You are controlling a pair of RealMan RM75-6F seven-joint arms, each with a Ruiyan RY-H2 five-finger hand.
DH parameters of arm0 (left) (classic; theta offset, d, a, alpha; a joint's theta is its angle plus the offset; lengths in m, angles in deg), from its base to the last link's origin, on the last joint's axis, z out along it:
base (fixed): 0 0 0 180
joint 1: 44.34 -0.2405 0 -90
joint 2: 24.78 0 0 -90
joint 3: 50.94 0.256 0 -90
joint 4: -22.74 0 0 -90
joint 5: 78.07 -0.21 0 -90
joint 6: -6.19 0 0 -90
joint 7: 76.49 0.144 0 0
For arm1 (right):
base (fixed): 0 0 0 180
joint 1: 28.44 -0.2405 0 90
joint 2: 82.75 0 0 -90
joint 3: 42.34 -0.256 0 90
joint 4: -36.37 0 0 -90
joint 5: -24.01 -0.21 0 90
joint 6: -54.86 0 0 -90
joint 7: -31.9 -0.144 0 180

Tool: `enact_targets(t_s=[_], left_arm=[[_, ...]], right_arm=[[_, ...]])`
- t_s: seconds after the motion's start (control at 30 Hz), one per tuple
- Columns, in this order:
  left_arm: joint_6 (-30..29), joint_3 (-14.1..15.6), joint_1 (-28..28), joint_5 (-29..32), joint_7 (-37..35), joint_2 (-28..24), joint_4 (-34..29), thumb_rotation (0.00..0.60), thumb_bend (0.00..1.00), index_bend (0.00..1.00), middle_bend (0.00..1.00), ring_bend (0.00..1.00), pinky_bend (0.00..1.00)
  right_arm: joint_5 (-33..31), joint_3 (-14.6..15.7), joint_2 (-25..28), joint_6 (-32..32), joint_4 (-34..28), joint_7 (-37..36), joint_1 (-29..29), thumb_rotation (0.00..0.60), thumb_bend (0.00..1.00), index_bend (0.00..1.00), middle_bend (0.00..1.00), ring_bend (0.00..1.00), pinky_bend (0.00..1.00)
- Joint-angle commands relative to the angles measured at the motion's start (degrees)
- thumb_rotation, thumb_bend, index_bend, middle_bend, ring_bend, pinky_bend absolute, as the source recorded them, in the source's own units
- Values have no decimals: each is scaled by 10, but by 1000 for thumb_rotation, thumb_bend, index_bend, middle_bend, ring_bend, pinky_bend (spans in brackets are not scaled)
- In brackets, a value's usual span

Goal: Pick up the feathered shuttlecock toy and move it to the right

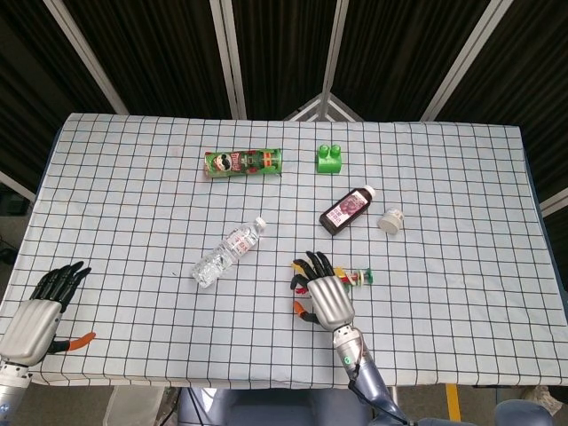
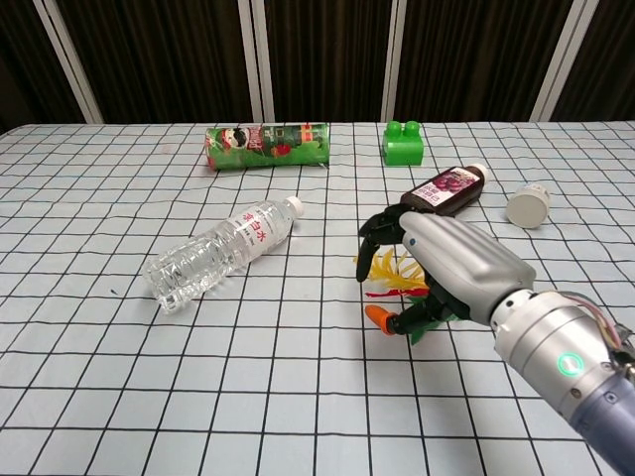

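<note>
- The right hand was seen hovering directly over the feathered shuttlecock toy, fingers spread and curved downward, nothing yet held; in the chest view the right hand covered most of the toy, and whether any finger touched the feathers could not be told.
- The left hand was seen resting near the table's front left corner, fingers apart and empty, well away from the work.
- The toy was located near the middle of the table, just in front of the dark juice bottle and to the right of the clear water bottle.
- A slip was judged likely if only the feathers were closed upon: they looked thin and springy, so the weighted base could swing or drop out of the grasp.
- The toy could be pushed across the smooth checked cloth instead of being caught, if the fingers were brought down off-centre.
- The juice bottle and the small white cap were judged at risk of being knocked during a carry to the right, since both lay close to that path.
- The toy was seen as yellow, red and green feathers fanned out flat, with a stack of white, red and green discs at its right end.
</note>
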Motion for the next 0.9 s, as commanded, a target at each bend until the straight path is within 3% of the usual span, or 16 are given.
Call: enact_targets(t_s=[0.03,0.77,0.9], left_arm=[[1,1,0,0,-2,-1,0,600,0,0,0,0,0],[10,2,3,6,-4,-3,-6,600,0,0,0,0,0],[11,3,3,6,-6,-4,-7,600,0,0,0,0,0]], right_arm=[[0,-4,-6,2,9,-4,-4,600,380,483,209,0,0],[-15,-9,-27,-3,70,-34,-12,600,383,574,270,0,0],[-16,-7,-25,-4,76,-41,-12,600,467,609,283,0,0]])
